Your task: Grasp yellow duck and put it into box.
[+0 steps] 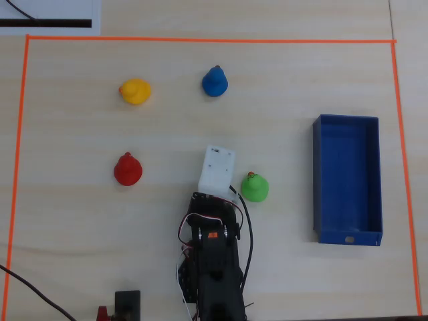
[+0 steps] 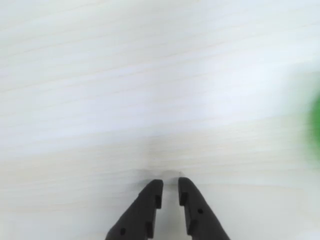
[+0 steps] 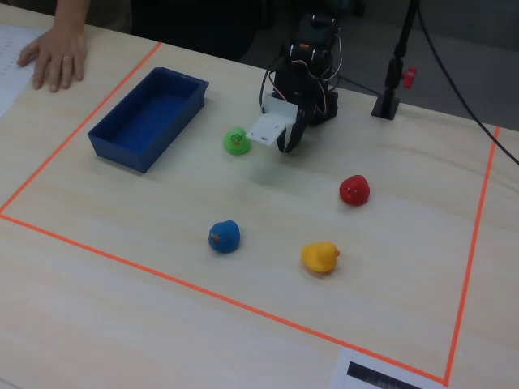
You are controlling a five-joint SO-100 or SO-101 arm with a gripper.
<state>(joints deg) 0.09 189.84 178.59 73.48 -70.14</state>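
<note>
The yellow duck (image 1: 135, 91) sits on the wooden table at the upper left of the overhead view, and at the front in the fixed view (image 3: 320, 258). The blue box (image 1: 317, 180) stands empty at the right, at the left in the fixed view (image 3: 146, 117). My gripper (image 2: 170, 185) hangs low over bare table near the arm's base, far from the yellow duck. Its black fingers (image 2: 150, 200) stand almost together with only a narrow gap and hold nothing. In the fixed view the gripper (image 3: 288, 142) points down beside the white camera mount (image 1: 217, 167).
A green duck (image 1: 254, 188) sits just right of the gripper, a green blur at the wrist view's right edge (image 2: 316, 120). A red duck (image 1: 127, 169) and a blue duck (image 1: 215, 81) stand apart. Orange tape (image 1: 200, 40) frames the area. A person's hand (image 3: 58, 53) rests beyond the box.
</note>
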